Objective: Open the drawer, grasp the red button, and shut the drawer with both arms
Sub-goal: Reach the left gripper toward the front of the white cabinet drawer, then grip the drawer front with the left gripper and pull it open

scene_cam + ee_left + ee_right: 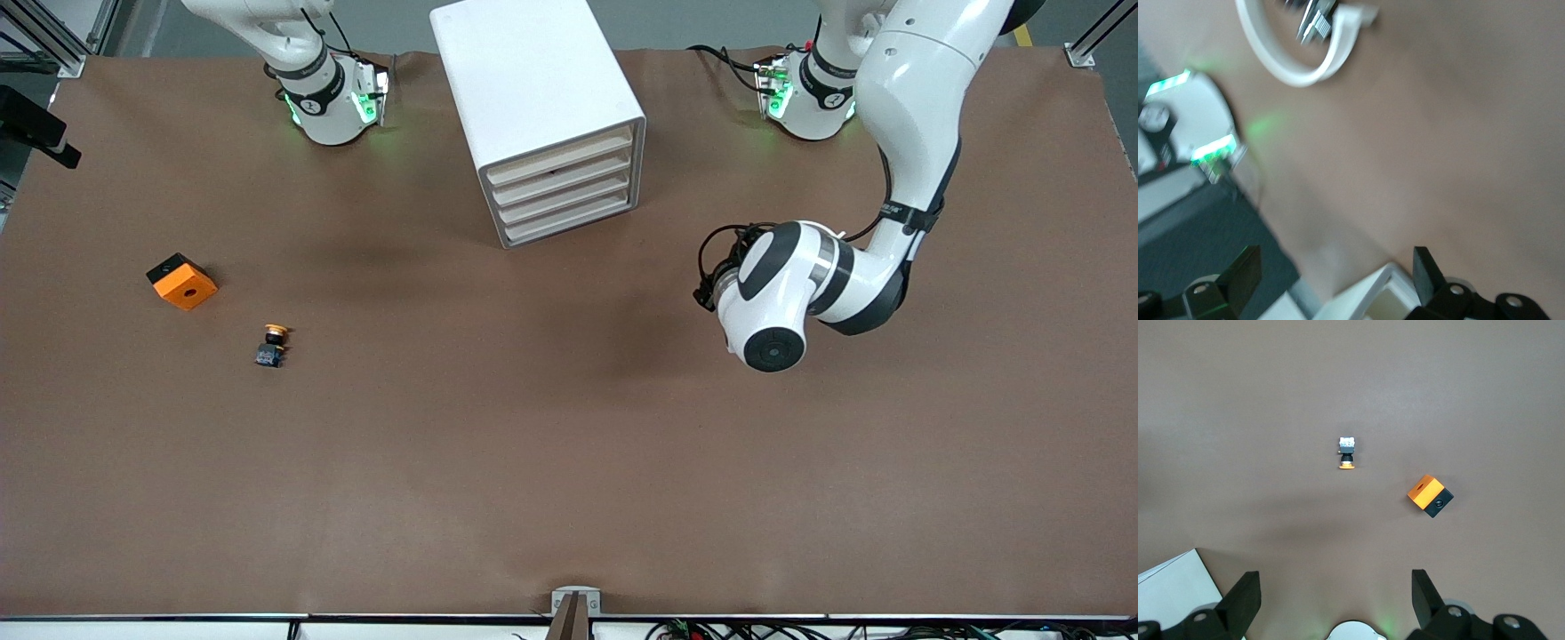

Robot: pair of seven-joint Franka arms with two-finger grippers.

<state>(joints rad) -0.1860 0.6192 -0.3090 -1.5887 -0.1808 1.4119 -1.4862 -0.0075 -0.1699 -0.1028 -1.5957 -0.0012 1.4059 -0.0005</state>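
Observation:
A white cabinet [533,89] stands at the table's back middle, and its four stacked drawers [564,191] are all shut. The button with the red cap shows only in part, at the top edge of the left wrist view. The left arm [805,284] reaches over the table beside the cabinet, toward its own end. My left gripper [1335,267] is open, with a corner of the cabinet [1381,293] showing between its fingers, not touching them. My right gripper [1335,583] hangs open and empty high above the right arm's end of the table.
A small button with a yellow-orange cap [273,345] [1347,453] lies toward the right arm's end. An orange cube with a hole [182,282] [1429,495] sits beside it, farther from the front camera. Both arm bases [333,102] [805,98] flank the cabinet.

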